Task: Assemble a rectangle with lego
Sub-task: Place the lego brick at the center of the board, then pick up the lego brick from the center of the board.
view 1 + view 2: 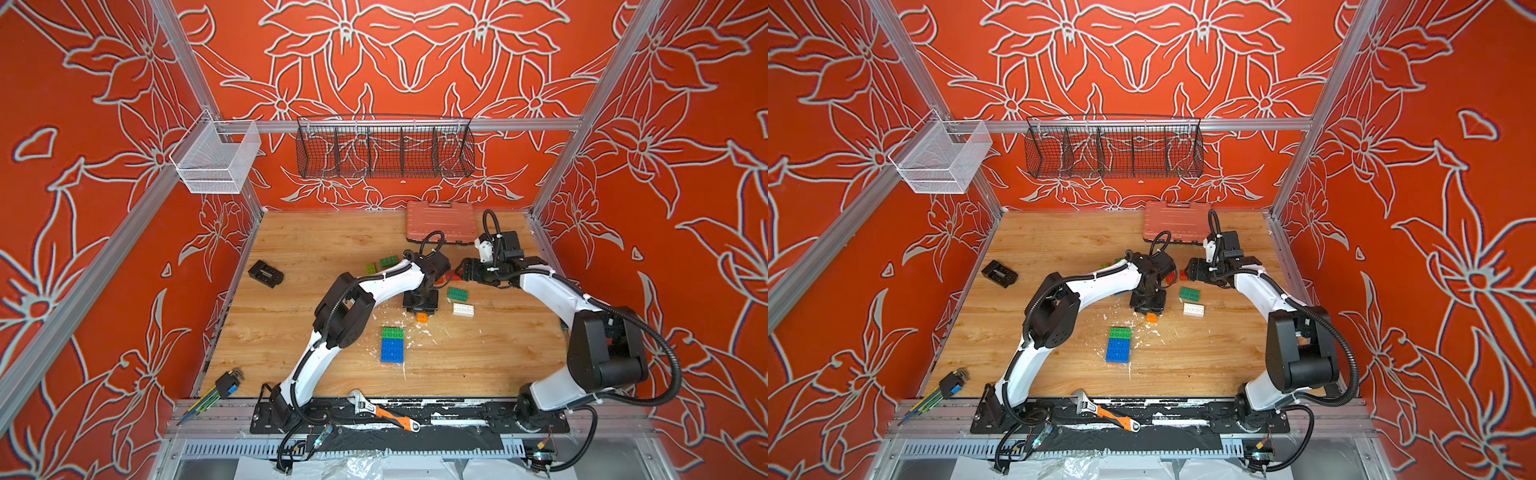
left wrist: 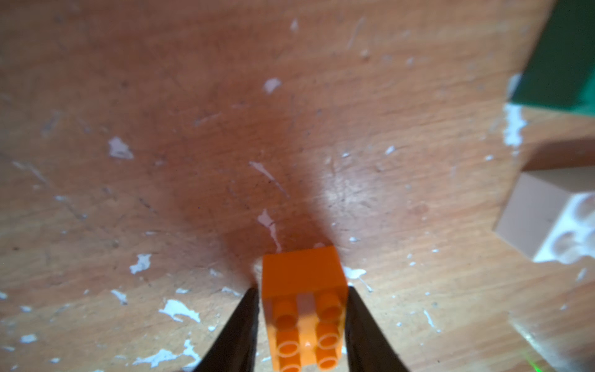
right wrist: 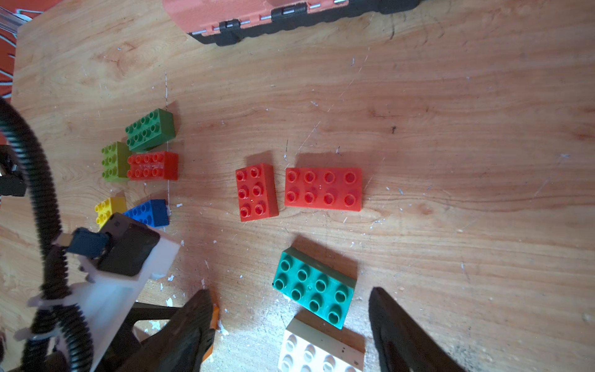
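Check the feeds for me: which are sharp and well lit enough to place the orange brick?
Left wrist view: orange brick fairly sharp, table beyond blurred, with a dark shadow beside a glare patch, white brick out of focus. Right wrist view: even light, wide red brick sharp. Both top views: bright, slightly soft.

Glossy moulded plastic catches the light on the orange brick [image 2: 302, 277], set against the matt black fingers [image 2: 238, 328] of the left tool [image 2: 302, 288]. The wood-grain surface [image 3: 450, 96] is smooth and faintly shiny, but scratched and flecked with white chips. The red bricks [image 3: 323, 189], a dark green brick [image 3: 314, 288] and a white brick [image 3: 318, 351] have the same smooth, shiny plastic. The salmon-pink case [image 1: 440, 222] is ribbed plastic with a duller sheen. The black wire basket [image 1: 384, 151] and white mesh basket [image 1: 216, 160] look metal, as do the brushed silvery frame rails [image 1: 519, 124]. The wrench [image 1: 365, 405] is bright metal with an orange grip.
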`<action>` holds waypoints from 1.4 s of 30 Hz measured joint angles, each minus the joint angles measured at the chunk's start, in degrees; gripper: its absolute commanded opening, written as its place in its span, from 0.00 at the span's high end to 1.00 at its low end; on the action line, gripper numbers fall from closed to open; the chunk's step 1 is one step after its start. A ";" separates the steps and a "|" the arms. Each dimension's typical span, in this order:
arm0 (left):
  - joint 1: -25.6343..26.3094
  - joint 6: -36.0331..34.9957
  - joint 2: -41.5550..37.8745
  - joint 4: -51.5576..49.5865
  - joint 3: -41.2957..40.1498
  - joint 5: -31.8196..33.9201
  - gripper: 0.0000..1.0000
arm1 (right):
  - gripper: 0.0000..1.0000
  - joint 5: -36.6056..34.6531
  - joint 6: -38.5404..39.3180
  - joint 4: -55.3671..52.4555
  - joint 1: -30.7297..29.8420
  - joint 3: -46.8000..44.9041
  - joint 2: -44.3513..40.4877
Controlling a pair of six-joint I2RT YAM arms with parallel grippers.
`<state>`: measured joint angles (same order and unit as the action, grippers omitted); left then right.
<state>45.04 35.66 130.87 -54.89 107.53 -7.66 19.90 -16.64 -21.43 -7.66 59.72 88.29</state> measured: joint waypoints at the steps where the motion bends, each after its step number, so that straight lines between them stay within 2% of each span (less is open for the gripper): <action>1: 0.00 0.20 -0.17 0.13 -0.02 0.02 0.48 | 0.21 -0.04 0.04 -0.15 -0.02 0.13 0.00; 6: 0.00 0.44 -0.42 -0.90 0.46 1.46 0.45 | 0.21 -0.48 0.22 -0.52 -0.09 0.35 -0.11; 9: -0.15 0.83 -0.42 -3.72 3.74 2.32 0.45 | 0.21 -0.96 0.26 -0.57 -0.09 0.35 -0.48; 16: -2.16 3.10 1.60 -8.41 20.31 2.97 0.45 | 0.21 -2.16 -0.11 0.72 -0.09 -0.63 -0.81; 20: -3.87 4.63 7.98 -10.25 33.22 4.00 0.45 | 0.21 -2.16 -0.39 1.33 -0.11 -0.87 -0.79; 23: -4.76 5.62 12.94 -9.70 39.32 5.33 0.45 | 0.21 -2.16 -0.74 2.51 -0.09 -1.33 -0.85; 28: -4.87 6.36 17.86 -6.91 40.44 7.78 0.44 | 0.19 -2.12 -1.81 4.00 -0.09 -3.76 -1.95; 32: -4.59 6.38 22.12 -5.92 44.59 9.55 0.44 | 0.16 -2.69 -1.90 4.04 -0.09 -4.92 -3.72; 42: -4.44 7.50 25.07 -2.38 48.92 11.06 0.46 | 0.16 -3.21 -1.86 4.52 -0.02 -6.78 -6.56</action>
<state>40.60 43.16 155.94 -57.28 156.44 3.40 16.69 -18.50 -16.91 -7.68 52.95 81.73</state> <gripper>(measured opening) 0.544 0.841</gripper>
